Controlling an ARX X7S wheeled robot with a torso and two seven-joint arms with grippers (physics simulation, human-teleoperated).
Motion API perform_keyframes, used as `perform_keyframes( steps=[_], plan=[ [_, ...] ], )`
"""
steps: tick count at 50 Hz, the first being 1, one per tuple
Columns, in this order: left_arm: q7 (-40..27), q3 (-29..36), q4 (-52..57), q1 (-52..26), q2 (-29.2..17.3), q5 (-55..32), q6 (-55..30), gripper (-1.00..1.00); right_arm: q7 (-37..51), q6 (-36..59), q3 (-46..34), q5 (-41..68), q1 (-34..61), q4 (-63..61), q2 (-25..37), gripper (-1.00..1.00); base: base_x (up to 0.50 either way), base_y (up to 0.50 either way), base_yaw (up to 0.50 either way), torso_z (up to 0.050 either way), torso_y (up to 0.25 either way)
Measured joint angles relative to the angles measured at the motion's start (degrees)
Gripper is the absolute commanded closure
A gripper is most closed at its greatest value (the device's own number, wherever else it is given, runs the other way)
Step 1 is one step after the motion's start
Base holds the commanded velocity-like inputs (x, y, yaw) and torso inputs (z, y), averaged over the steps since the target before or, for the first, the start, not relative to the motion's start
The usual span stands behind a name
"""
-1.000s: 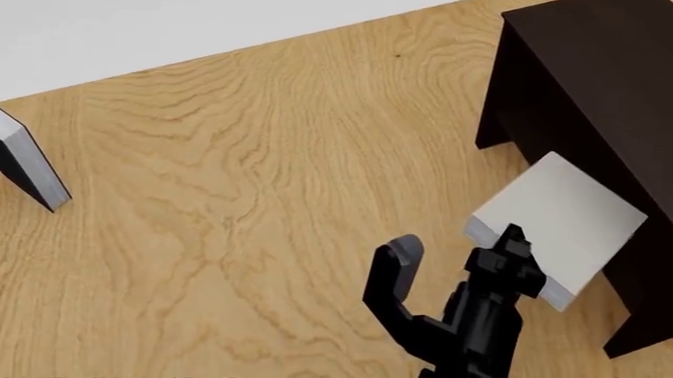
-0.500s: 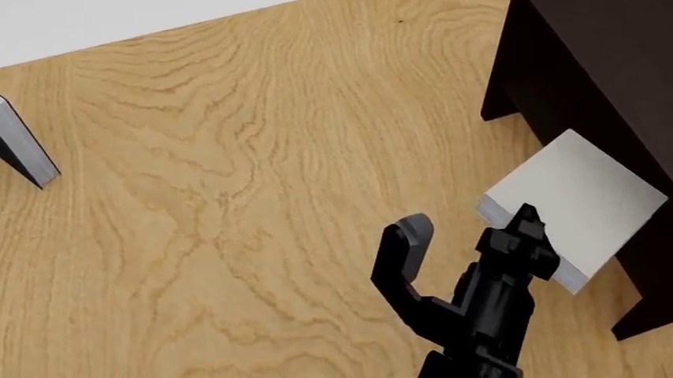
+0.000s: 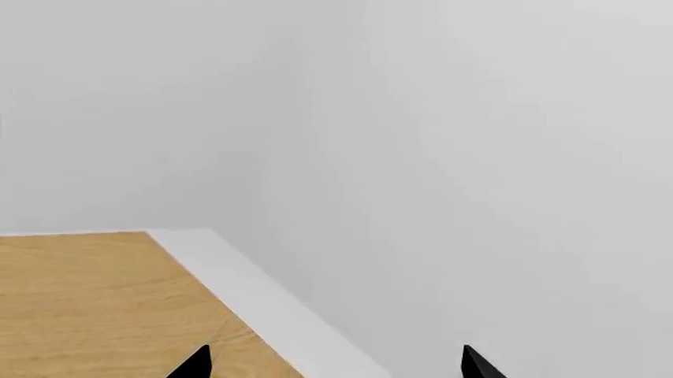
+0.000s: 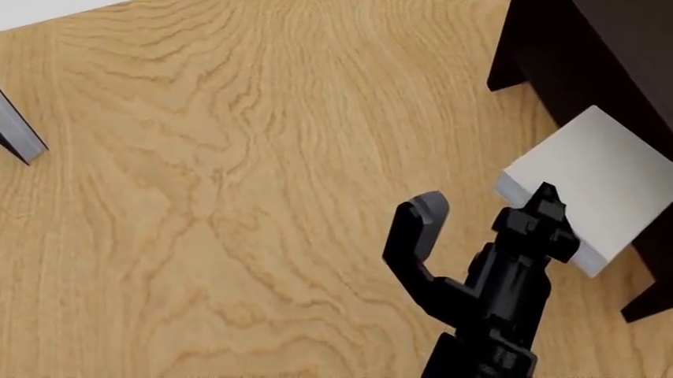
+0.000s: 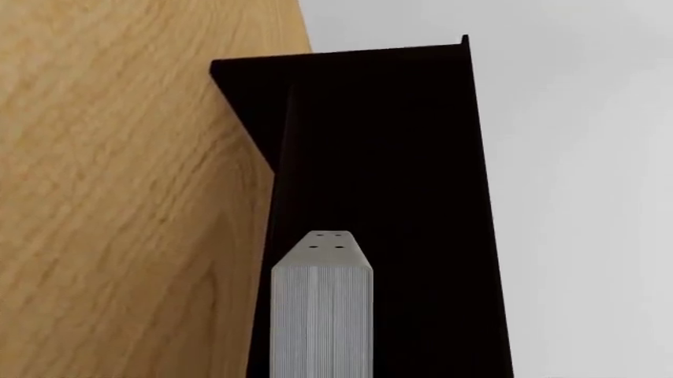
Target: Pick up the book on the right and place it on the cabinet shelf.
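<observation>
My right pincer [image 4: 484,206] is closed on the book [image 4: 594,177]. Book's far end sits in the cabinet [image 4: 589,47]. Left pincer [image 3: 331,364]: tips apart, holding nothing.

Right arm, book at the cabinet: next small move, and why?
Probably nudge the book deeper into the cabinet shelf: its near end juts out of the dark opening. The right gripper holds the book's near edge between its fingers, so it can carry it further in.
</observation>
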Motion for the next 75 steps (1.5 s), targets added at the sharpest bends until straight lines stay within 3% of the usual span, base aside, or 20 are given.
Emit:
perform_keyframes(
  steps=[38,75],
  plan=[
    [-0.14,0.20,-0.20,0.10,-0.14,-0.56,0.32,-1.00,-0.17,2.04,0.76,-1.04,3.49,1.02,1.09,1.00,0.00,0.00,0.00,0.000,-0.061],
    [-0.08,1.00,-0.19,0.10,-0.61,-0.18,0.55,-1.00,-6.77,-16.80,-0.62,-7.18,5.63,26.12,-4.51,1.00,0.00,0.00,0.00,0.000,0.000]
  ],
)
